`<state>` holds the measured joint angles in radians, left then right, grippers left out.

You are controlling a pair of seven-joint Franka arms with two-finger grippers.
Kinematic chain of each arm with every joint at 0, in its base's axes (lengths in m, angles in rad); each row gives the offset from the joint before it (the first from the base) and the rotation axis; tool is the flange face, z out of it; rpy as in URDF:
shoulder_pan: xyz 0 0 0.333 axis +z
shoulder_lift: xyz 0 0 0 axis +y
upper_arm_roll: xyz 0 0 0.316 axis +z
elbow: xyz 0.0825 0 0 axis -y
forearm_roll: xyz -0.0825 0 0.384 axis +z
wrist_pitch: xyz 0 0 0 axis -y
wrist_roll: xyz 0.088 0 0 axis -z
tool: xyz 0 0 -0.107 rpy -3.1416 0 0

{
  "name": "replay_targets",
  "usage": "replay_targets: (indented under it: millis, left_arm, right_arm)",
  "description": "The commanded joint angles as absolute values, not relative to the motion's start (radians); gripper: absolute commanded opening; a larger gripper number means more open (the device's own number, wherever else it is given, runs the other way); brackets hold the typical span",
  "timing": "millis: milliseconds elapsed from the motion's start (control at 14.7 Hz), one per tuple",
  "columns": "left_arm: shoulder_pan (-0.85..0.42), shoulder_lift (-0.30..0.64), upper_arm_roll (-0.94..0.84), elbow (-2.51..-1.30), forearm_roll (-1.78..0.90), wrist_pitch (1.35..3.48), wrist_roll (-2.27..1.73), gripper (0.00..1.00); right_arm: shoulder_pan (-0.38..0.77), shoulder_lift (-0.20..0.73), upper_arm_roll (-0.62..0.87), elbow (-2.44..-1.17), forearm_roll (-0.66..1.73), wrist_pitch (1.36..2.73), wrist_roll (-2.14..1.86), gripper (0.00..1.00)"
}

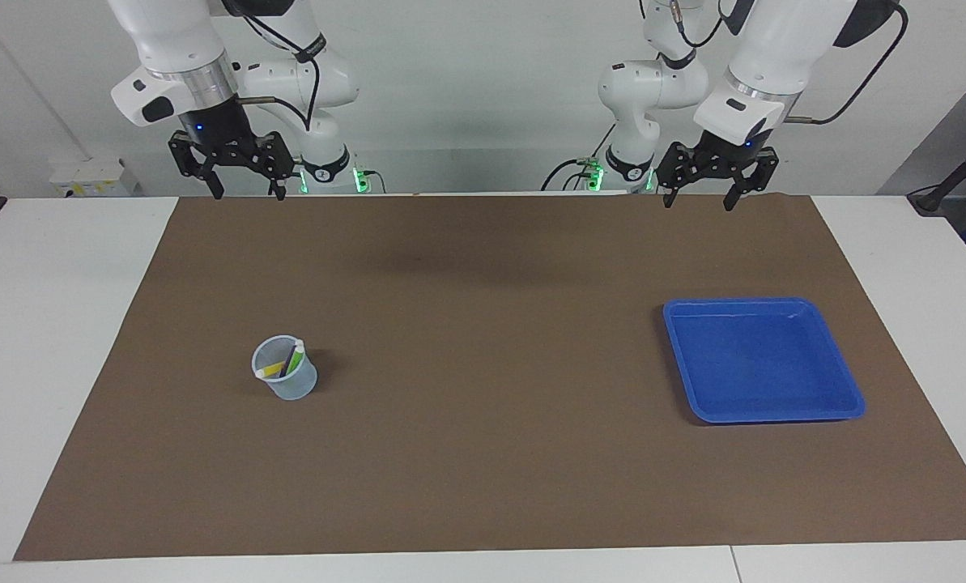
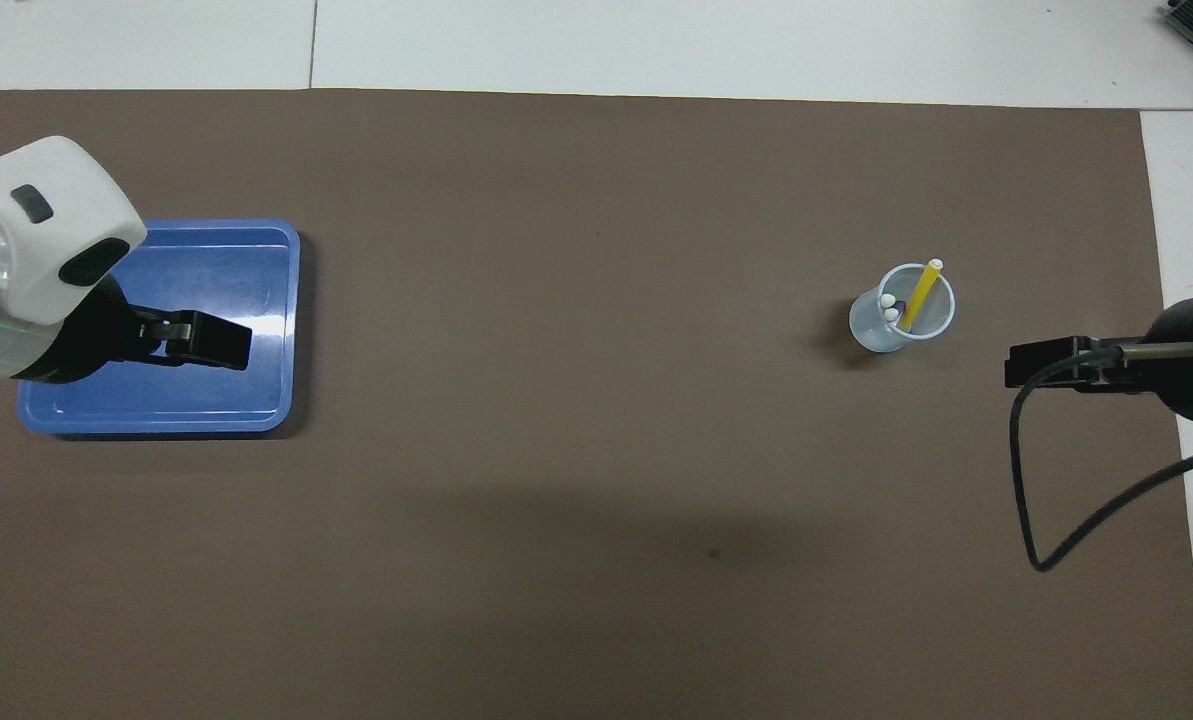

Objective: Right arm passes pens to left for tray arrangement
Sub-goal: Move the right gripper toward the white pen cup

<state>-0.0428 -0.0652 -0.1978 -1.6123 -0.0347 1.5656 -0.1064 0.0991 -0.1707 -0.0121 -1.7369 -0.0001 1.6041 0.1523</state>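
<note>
Three pens stand in a small translucent cup (image 1: 286, 371) toward the right arm's end of the table: a yellow pen (image 2: 919, 292), a green pen (image 1: 295, 357), and a purple pen (image 2: 901, 322) showing only as a tip beside whitish ends. The blue tray (image 1: 762, 360) lies toward the left arm's end with nothing in it. My right gripper (image 1: 247, 193) hangs open, high over the mat. My left gripper (image 1: 698, 202) hangs open at the same height over the mat. In the overhead view the raised left gripper (image 2: 224, 345) overlaps the tray (image 2: 206, 270) without touching it.
A brown mat (image 1: 483, 470) covers most of the white table (image 1: 53, 324). A black cable (image 2: 1026, 500) loops down from the right arm's wrist.
</note>
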Motion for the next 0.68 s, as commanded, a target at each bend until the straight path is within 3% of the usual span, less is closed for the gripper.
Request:
replay_targets:
  millis: [0,610]
  left_arm:
    - [-0.037,-0.092,-0.198,-1.64,-0.041,1.562,-0.098,1.0]
    - [-0.037,-0.092,-0.198,-1.64,-0.041,1.562,-0.098,1.0]
  right_arm:
    - [0.095,-0.199,-0.006,-1.746,0.023,1.585,0.126,1.0]
    - [0.095,-0.239,-0.008,-1.797,0.023,1.5,0.124,1.0]
